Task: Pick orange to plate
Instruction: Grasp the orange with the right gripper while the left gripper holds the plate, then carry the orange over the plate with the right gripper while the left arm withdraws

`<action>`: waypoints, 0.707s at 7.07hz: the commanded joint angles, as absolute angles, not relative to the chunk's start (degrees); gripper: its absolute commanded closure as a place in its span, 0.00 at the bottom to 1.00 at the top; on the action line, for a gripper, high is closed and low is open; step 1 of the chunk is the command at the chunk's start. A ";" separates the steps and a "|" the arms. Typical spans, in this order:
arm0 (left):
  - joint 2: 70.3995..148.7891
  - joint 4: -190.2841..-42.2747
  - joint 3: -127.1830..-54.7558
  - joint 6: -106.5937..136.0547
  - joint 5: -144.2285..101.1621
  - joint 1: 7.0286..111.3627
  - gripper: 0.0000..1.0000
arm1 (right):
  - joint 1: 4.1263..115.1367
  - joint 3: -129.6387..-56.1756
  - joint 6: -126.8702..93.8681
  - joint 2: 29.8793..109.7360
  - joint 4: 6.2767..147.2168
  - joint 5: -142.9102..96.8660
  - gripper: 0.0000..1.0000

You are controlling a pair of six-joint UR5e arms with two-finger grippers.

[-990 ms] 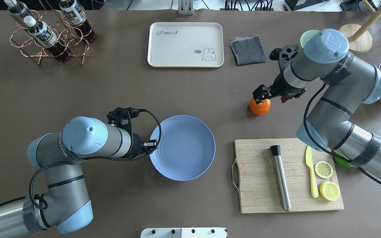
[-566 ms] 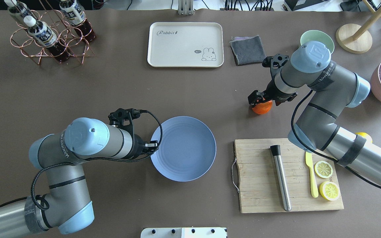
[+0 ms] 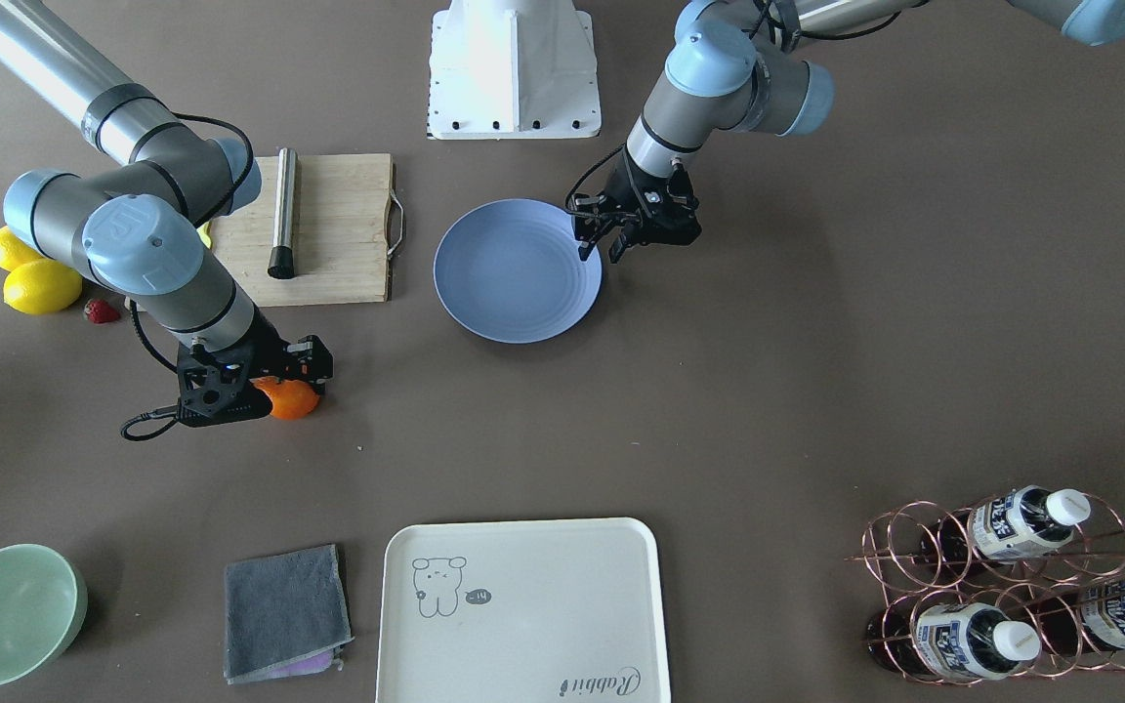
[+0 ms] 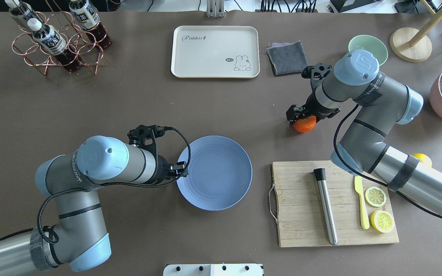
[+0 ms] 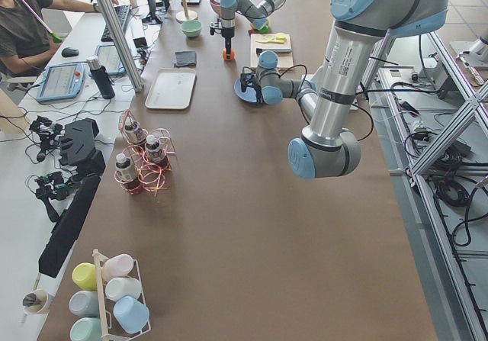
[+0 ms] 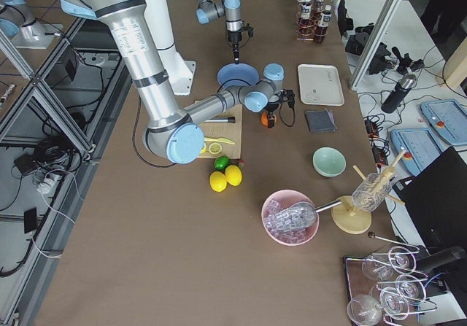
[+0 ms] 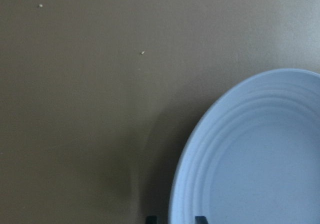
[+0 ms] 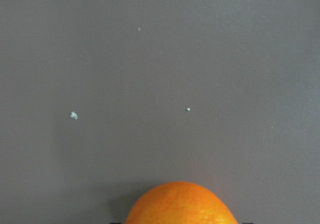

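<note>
The orange [image 4: 307, 125] rests on the brown table, right of centre, and shows in the front view as the orange [image 3: 293, 399]. My right gripper [image 4: 300, 119] is lowered over it, open, its fingers close on either side. In the right wrist view the orange [image 8: 181, 204] fills the bottom middle. The pale blue plate [image 4: 221, 176] lies at the table's middle. My left gripper [image 4: 181, 171] is opening at the plate's left rim. In the left wrist view the plate [image 7: 250, 159] has its rim running between the two fingertips [image 7: 200, 219].
A wooden cutting board [image 4: 301, 218] with a metal muddler [image 4: 325, 207], yellow knife and lemon slices [image 4: 375, 196] lies right of the plate. Cream tray [image 4: 215, 51], grey cloth [image 4: 287, 57] and mint bowl [image 4: 372, 42] stand at the back. Bottle rack [image 4: 52, 38] is at back left.
My right arm came down around the orange. My left gripper shifted slightly right, and the plate moved with it.
</note>
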State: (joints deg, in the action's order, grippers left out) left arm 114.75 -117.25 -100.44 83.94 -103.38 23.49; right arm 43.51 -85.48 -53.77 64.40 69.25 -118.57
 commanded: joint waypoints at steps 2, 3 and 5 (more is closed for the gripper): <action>114.09 -117.25 -102.73 83.76 -103.97 25.65 0.04 | 43.86 -91.37 -54.93 59.96 77.64 -119.44 1.00; 114.00 -115.24 -104.22 83.15 -105.37 28.01 0.04 | 42.90 -93.76 -58.06 57.07 82.65 -119.10 1.00; 111.73 -112.59 -105.29 77.47 -113.96 36.00 0.04 | 37.56 -97.11 -65.53 55.91 83.14 -115.60 1.00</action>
State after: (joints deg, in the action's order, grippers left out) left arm 113.33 -113.61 -104.75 81.10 -109.65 31.73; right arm 40.72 -95.08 -61.15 57.02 82.20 -117.85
